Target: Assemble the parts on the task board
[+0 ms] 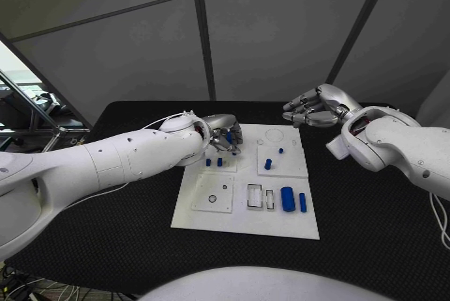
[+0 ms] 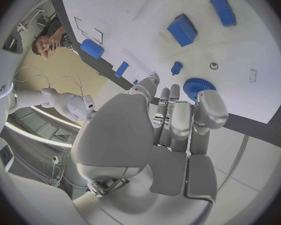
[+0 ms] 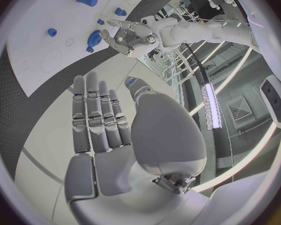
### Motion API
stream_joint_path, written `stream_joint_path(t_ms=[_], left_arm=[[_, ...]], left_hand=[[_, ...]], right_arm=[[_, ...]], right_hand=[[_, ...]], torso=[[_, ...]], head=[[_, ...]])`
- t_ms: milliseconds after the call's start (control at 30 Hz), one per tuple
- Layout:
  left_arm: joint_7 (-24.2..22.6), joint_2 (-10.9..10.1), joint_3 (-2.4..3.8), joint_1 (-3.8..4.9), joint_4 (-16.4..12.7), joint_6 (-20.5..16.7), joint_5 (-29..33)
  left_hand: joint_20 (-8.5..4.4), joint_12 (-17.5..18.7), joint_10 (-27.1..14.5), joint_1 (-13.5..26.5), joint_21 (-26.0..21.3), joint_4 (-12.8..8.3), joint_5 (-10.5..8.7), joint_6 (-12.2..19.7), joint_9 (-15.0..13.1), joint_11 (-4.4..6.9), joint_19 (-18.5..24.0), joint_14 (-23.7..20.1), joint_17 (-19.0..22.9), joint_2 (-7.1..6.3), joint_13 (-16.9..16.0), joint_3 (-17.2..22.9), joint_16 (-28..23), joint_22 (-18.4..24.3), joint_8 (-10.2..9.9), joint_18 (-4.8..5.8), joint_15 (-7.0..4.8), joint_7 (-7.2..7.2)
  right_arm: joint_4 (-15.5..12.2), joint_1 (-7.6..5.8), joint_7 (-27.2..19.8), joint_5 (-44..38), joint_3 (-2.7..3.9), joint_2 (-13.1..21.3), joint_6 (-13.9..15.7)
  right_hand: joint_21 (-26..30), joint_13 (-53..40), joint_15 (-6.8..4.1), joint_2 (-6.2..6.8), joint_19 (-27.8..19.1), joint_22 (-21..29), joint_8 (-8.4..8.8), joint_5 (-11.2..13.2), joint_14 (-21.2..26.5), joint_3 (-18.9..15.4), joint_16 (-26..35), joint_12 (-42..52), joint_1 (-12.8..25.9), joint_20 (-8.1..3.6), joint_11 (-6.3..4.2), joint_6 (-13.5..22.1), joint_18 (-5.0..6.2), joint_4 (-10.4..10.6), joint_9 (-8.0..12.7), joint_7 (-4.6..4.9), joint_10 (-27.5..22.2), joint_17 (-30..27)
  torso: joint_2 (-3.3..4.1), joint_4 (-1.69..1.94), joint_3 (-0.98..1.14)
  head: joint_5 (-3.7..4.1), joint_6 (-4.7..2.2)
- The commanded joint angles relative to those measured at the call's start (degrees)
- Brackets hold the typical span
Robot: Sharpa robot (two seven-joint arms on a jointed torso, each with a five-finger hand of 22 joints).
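The robot's left hand (image 1: 221, 133) hovered over the far left corner of the white rectangular task board (image 1: 246, 218) on the black table (image 1: 375, 210), fingers curled downward. In the left wrist view, a round blue toothed gear (image 2: 197, 87) sat just past the fingertips (image 2: 210, 104) of that hand (image 2: 172, 130); whether the fingers were gripping it or only touching it could not be told. The right wrist view showed the same gear (image 3: 94, 37) close against the left hand (image 3: 129, 37).

The right hand (image 1: 314, 106) was held above the table beyond the board's far right corner, well apart from the board and grasping nothing. From its own wrist camera the right hand (image 3: 109, 135) showed its fingers straight and side by side, with the thumb set apart and nothing in the palm.

Near the left hand, two small blue pegs (image 1: 214, 162) stood on the board just below its fingers, and a short blue cylinder (image 1: 268, 164) stood farther toward the board's middle. Nearer the robot, well away from both hands, a thick blue block (image 1: 288, 199) and a slimmer blue bar (image 1: 303, 202) lay side by side, beside two rectangular slots (image 1: 255, 196) in the plate.
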State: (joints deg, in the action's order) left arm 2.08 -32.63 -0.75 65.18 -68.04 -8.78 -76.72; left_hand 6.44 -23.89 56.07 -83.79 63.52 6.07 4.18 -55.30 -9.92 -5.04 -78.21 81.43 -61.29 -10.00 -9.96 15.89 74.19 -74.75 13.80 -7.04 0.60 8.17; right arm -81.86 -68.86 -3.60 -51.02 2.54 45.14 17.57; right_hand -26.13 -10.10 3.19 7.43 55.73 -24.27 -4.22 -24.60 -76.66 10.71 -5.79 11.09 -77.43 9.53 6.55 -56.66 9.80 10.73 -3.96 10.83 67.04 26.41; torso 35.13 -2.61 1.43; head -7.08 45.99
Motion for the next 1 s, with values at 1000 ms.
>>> stream_joint_path(t_ms=[1000], left_arm=[[5.02,2.06,-0.03,-0.32,2.11,4.85,-5.24]], left_hand=[[-0.51,2.88,3.54,-0.39,7.83,-1.13,0.24,-2.64,2.01,0.39,-3.85,2.51,-2.33,0.8,2.72,4.31,3.21,-5.31,-1.61,2.83,-0.44,-0.11]], right_arm=[[-0.11,-0.11,-0.66,-0.09,0.04,-0.21,0.06]], right_hand=[[0.36,0.14,-0.15,-0.45,0.47,0.09,-0.13,-0.54,-0.41,0.03,0.29,0.36,-0.34,-0.01,0.02,0.38,0.61,0.11,-0.03,0.06,-0.38,-0.11]], torso=[[0.0,0.05,0.03]], head=[[0.15,0.11]])
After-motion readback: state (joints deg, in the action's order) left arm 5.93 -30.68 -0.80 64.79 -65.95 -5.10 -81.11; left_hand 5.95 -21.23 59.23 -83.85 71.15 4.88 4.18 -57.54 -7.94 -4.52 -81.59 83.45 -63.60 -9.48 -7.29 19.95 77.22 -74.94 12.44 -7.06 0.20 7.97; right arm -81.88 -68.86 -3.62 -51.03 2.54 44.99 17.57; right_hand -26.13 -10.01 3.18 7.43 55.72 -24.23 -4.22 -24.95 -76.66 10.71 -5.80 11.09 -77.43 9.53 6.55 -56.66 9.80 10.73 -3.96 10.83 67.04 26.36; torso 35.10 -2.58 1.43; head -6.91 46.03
